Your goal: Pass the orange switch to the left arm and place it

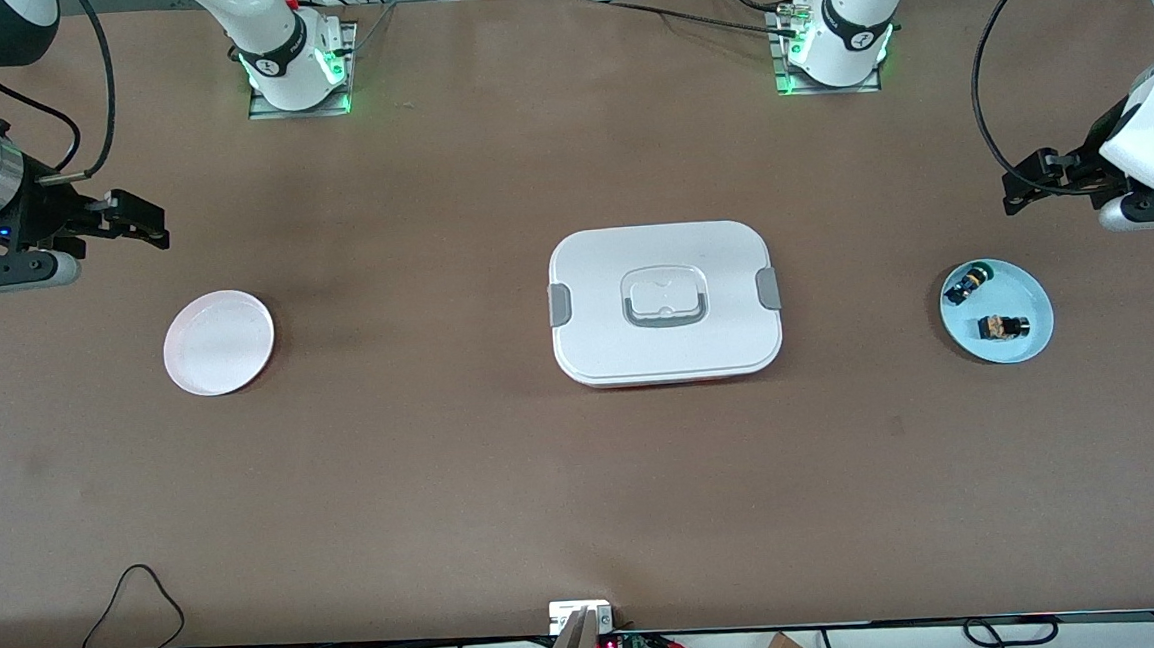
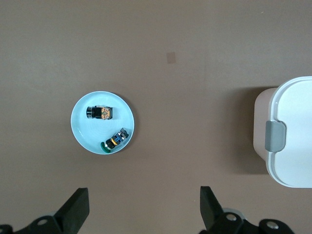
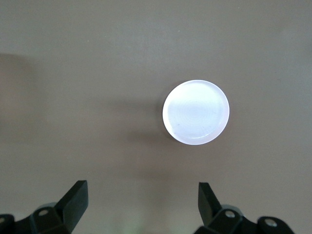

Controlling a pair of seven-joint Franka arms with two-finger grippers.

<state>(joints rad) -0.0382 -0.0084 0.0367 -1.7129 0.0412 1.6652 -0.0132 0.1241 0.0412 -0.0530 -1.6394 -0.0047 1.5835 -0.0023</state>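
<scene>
The orange switch, a tiny black piece with orange-tan parts, lies on a light blue plate at the left arm's end of the table. My left gripper hangs open and empty over bare table beside that plate. The white box with grey latches sits in the middle of the table. My right gripper hangs open and empty over bare table at the right arm's end, beside a white plate.
A second small black piece with blue and yellow-green parts lies on the blue plate beside the switch. The white plate holds nothing. Cables run along the table edge nearest the front camera.
</scene>
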